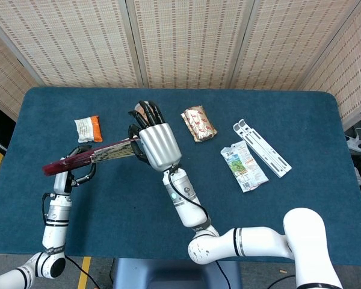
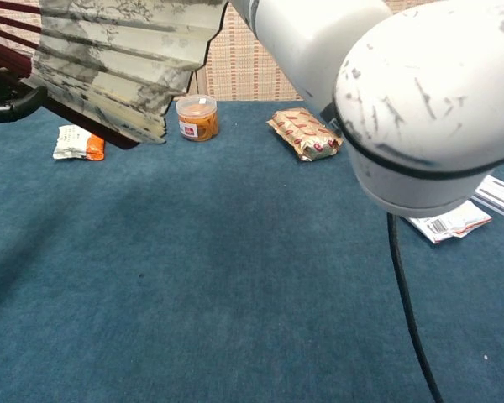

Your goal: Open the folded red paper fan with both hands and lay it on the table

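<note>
The red paper fan (image 1: 90,158) hangs above the table between both hands and shows edge-on in the head view, sloping down to the left. In the chest view the fan (image 2: 118,63) is partly spread at the upper left, with pleated paper bearing grey ink painting and dark red ribs. My left hand (image 1: 79,173) grips the fan's red outer end from below. One of its dark fingers (image 2: 13,107) pokes out under the ribs. My right hand (image 1: 157,142) holds the fan's other end, palm side hidden from the head camera.
On the blue table (image 1: 301,211) lie an orange-and-white snack packet (image 1: 88,128), a wrapped snack bar (image 1: 198,123), a white plastic packet and a white plastic strip (image 1: 262,147). A small jar (image 2: 196,117) with orange contents stands at the back. My right arm (image 2: 403,101) fills the chest view's right.
</note>
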`<action>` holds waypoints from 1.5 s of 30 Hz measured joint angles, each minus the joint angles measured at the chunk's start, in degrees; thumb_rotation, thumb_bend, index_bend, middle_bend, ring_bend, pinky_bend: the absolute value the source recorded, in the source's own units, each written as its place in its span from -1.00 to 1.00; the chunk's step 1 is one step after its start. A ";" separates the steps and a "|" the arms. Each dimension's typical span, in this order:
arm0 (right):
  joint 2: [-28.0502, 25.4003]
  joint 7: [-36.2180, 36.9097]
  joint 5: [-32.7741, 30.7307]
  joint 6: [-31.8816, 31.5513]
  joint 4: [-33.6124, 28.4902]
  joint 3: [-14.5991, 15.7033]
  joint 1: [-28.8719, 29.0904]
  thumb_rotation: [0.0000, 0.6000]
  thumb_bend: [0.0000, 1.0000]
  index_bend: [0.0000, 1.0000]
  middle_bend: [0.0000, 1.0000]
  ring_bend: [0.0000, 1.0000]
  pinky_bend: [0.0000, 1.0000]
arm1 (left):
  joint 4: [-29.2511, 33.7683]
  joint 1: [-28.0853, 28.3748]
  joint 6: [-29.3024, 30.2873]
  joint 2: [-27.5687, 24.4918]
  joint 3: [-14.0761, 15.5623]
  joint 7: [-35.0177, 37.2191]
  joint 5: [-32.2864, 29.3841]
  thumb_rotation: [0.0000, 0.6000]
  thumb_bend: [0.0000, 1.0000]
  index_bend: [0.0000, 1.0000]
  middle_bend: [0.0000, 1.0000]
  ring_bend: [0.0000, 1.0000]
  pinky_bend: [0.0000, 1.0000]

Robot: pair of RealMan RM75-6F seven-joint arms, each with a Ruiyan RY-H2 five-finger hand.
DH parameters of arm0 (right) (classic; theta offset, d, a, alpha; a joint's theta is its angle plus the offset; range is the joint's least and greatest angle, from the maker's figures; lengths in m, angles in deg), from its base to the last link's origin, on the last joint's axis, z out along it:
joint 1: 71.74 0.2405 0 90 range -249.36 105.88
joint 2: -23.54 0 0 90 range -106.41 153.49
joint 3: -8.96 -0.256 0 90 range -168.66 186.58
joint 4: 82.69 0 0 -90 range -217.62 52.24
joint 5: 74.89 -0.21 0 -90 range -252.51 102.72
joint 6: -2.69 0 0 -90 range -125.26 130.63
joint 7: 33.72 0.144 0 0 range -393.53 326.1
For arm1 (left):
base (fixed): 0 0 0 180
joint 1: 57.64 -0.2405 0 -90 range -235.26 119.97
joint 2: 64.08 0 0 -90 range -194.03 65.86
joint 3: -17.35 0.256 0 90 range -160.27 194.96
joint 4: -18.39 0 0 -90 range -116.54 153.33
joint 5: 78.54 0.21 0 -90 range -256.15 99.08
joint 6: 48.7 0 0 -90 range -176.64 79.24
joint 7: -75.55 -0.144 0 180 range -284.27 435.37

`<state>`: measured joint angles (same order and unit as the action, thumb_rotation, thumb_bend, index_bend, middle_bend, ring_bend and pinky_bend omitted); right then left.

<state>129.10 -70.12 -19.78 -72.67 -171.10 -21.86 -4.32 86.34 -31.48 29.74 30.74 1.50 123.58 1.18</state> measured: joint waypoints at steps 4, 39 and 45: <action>0.18 0.17 0.06 -0.02 0.26 0.13 -0.09 1.00 0.41 0.55 -0.62 -1.00 -0.91 | 0.17 -0.02 0.41 0.34 -0.22 -0.21 0.01 1.00 -0.11 -0.01 0.17 -0.42 -0.58; -13.65 5.44 6.23 -0.74 -7.17 3.22 -9.76 1.00 0.41 0.53 -0.62 -1.00 -0.86 | -13.15 2.93 0.79 -1.02 -2.36 -8.80 0.16 1.00 0.50 0.27 0.46 -0.17 -0.53; -15.09 6.77 8.31 -1.05 -7.99 4.54 -11.27 1.00 0.41 0.53 -0.62 -1.00 -0.85 | -18.02 3.99 1.28 -0.29 -2.40 -10.41 0.35 1.00 0.47 0.25 0.43 -0.18 -0.55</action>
<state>114.01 -63.35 -11.47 -73.72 -179.10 -17.32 -15.60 68.33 -27.49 31.02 30.45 -0.90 113.17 1.53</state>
